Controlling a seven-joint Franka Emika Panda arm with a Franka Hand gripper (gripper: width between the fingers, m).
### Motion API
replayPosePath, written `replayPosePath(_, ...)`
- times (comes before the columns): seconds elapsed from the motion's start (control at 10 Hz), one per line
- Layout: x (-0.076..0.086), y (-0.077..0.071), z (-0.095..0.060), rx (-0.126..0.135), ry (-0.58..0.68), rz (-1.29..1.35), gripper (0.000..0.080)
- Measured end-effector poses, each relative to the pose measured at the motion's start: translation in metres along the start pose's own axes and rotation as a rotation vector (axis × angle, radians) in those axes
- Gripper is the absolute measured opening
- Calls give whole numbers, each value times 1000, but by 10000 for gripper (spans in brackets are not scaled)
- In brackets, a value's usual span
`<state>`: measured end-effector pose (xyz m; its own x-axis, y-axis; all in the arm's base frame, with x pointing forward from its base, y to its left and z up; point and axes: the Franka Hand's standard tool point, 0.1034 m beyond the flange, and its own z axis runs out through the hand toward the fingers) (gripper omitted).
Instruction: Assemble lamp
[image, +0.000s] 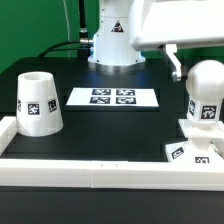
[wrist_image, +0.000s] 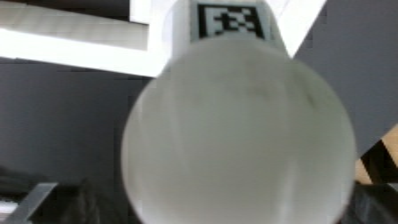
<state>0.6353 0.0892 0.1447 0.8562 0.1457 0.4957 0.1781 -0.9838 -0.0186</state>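
The rounded white bulb (image: 206, 98) stands upright on the flat square base (image: 186, 152) at the exterior view's right, close to the front rail. My gripper (image: 203, 72) is down at the bulb's top. One finger (image: 176, 66) shows just beside the bulb's left flank, and the other is out of frame. In the wrist view the bulb (wrist_image: 231, 130) fills the picture between the jaws, with its tag at the far end. The frames do not show whether the pads touch it. The tapered shade (image: 38, 102) stands mouth-up at the exterior view's left.
The marker board (image: 112, 98) lies flat in the middle of the black table. A white rail (image: 100, 170) edges the table's front and left side. The arm's base (image: 112, 40) stands at the back.
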Motion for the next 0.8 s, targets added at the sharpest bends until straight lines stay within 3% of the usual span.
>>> replayPosePath(0.3, -4, -3, 3, 11, -43, 1, 699)
replayPosePath(0.8, -15, -6, 7, 74, -379, -31, 699)
